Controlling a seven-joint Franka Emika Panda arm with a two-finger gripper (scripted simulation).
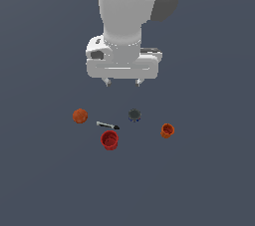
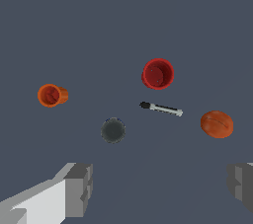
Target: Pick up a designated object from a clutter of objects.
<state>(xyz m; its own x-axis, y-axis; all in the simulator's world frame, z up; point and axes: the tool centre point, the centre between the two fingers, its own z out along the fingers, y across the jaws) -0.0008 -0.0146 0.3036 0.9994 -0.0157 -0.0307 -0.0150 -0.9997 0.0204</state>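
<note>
The designated object is a short dark round can with a faint blue rim, standing upright on the grey floor. Around it lies the clutter of objects: an orange ball, a red cup, a smaller orange cup and a thin black-and-white stick. My gripper hangs open well above the floor, over a spot slightly to the exterior view's left of the can. Nothing is between its fingers.
The flat dark grey floor stretches all around the small cluster. The stick lies between the can and the ball, just beside the red cup's rim.
</note>
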